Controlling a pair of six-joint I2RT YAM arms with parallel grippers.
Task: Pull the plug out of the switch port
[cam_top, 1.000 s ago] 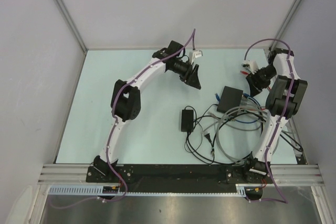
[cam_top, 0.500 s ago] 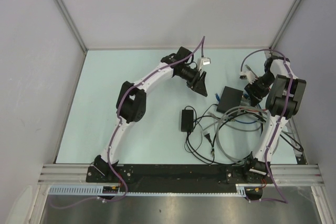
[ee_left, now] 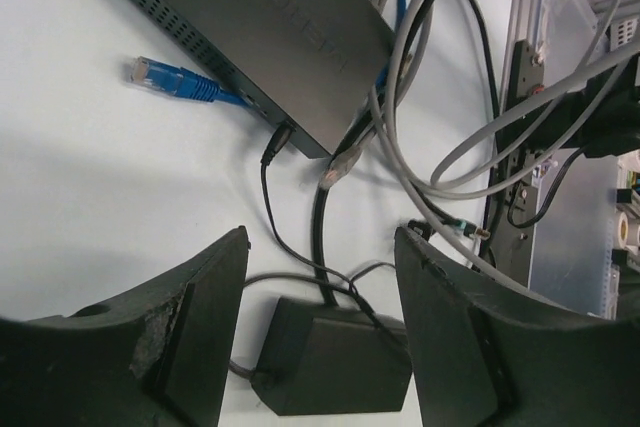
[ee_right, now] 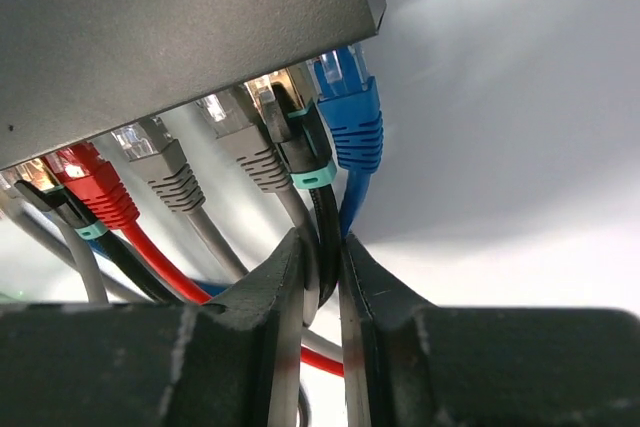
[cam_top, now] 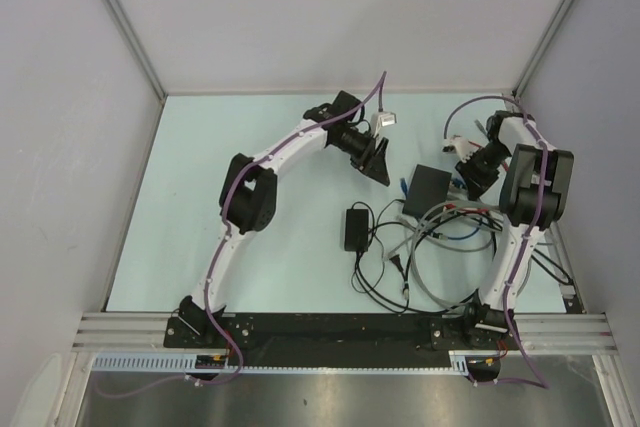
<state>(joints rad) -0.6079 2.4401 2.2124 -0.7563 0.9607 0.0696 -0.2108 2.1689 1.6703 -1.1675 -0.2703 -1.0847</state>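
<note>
The switch (cam_top: 427, 188) is a flat matte-black box right of the table's middle. It also shows in the left wrist view (ee_left: 250, 17) and the right wrist view (ee_right: 170, 17). Several plugs sit in its ports: blue (ee_right: 346, 112), black with a teal band (ee_right: 305, 142), grey and red. My right gripper (ee_right: 322, 247) is shut on the black plug's cable just below the plug, with a grey cable pinched beside it. It is at the switch's right edge in the top view (cam_top: 468, 173). My left gripper (cam_top: 378, 163) is open and empty, left of the switch (ee_left: 320, 242).
A small black power-adapter brick (cam_top: 357, 227) with a thin cord lies left of the switch, below my left gripper (ee_left: 335, 357). A loose blue plug (ee_left: 165, 79) lies by the switch. Tangled grey and black cables (cam_top: 440, 247) loop in front of it.
My left gripper moved down slightly and is still moving. My right gripper moved left onto the switch's port side, and the switch shifted slightly left.
</note>
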